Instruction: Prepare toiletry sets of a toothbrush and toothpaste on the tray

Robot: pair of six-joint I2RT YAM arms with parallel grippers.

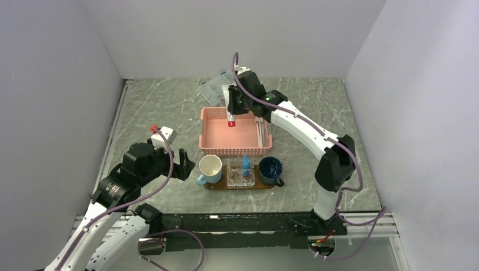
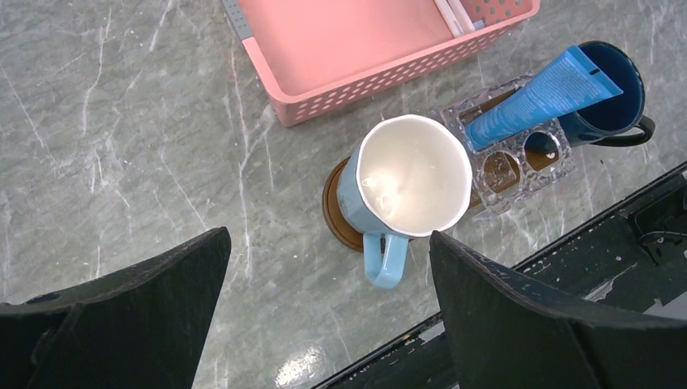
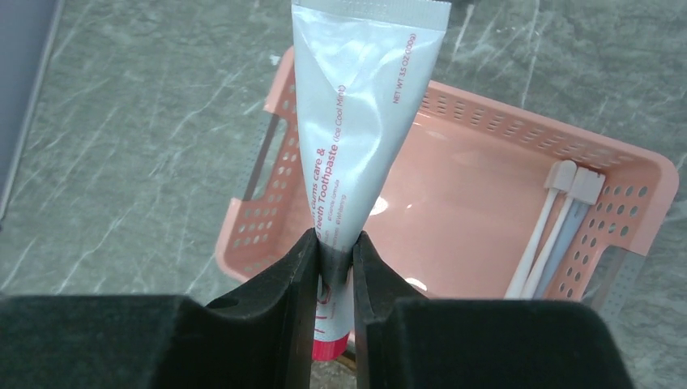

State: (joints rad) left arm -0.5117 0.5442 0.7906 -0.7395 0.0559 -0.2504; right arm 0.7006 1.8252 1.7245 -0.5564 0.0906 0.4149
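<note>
Right gripper [image 3: 334,253]: clamped on silver toothpaste tube [image 3: 356,121], above pink basket [image 3: 518,134].
Left gripper [image 1: 186,164]: jaws spread, empty, at 9 o'clock of tray [image 2: 334,215].

Right wrist view: I see the red cap of the white toothpaste tube [image 3: 356,138] sticking out below the right gripper's fingertips. The toothbrushes [image 3: 551,227] run out of sight behind one finger.
Left wrist view: the tray [image 2: 332,212] is largely covered by the light-blue mug [image 2: 413,174]. The pink basket [image 2: 364,81] is cropped at the top edge.
</note>
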